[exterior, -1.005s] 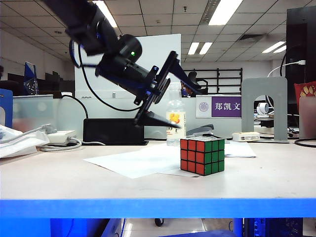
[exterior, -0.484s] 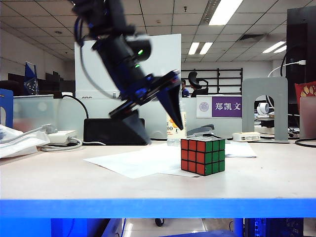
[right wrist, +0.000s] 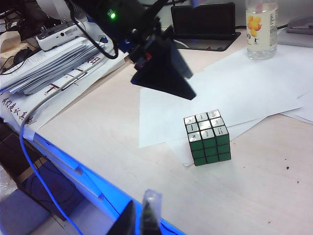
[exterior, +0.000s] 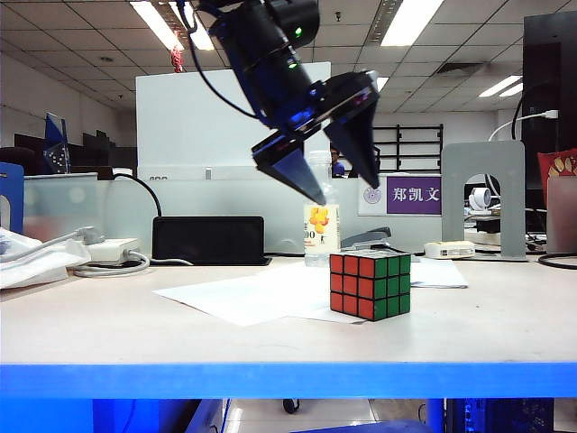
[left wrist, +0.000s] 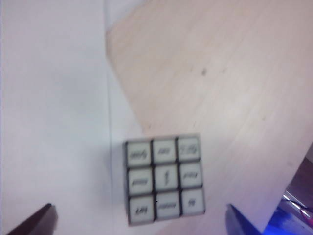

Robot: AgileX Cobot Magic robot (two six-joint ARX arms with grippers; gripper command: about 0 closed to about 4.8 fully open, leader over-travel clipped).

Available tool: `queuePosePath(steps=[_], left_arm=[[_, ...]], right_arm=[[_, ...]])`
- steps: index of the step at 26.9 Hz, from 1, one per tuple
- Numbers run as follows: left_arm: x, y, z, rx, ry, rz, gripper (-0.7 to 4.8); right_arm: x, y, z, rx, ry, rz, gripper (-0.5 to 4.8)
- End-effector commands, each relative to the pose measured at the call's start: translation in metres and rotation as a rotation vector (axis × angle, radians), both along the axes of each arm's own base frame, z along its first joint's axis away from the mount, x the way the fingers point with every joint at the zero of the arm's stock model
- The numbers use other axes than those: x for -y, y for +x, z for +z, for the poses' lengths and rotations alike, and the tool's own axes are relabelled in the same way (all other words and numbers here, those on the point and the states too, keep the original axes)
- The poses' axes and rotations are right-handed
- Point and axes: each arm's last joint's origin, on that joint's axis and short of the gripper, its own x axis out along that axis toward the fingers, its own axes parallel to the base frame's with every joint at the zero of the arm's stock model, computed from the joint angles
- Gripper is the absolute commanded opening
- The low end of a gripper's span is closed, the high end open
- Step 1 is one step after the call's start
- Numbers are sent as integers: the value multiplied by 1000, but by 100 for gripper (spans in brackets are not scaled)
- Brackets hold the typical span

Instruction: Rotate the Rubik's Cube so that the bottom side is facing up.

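Office lights shine over a long pale wooden table [exterior: 108, 325] with a blue front edge, and on it sits the small Rubik's Cube with black edges [exterior: 370, 285], resting on the corner of some white paper sheets [exterior: 243, 298]. From the front you see its red side and its green side, and the left wrist view looks straight down on its white top [left wrist: 164, 178]. A clear plastic bottle with a yellow flower label [exterior: 321, 221] stands behind the cube, near but not touching. Your left gripper [exterior: 338, 180] hangs in the air above the cube, a bit to the left of it, with its two dark fingers [exterior: 293, 171] spread wide and holding nothing. Your right gripper [right wrist: 142, 218] waits high up by the table's front edge, well apart from the cube; only its tips show, close together, and I cannot tell if it is fully closed. To do this step well, I think you should bring the left gripper straight down so one finger goes on each side of the cube, lined up flat with its faces. Close gently on the middle of the sides, not the corners, or it may slip or spin. Lift it clear of the paper before you turn it, so the paper does not drag along.
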Motion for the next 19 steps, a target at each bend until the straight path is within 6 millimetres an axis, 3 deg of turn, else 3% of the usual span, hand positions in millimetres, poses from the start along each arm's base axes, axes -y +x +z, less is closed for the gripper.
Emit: queuePosePath(steps=[1, 6, 19], left_arm=[[11, -7, -1, 10, -2, -26, 479], [27, -15, -20, -45, 32, -55, 479], [34, -8, -62, -124, 104, -48, 479]], right_arm=[[0, 0, 2, 15, 4, 7, 27], [0, 0, 2, 16, 4, 6, 27], [0, 0, 2, 16, 4, 7, 27]])
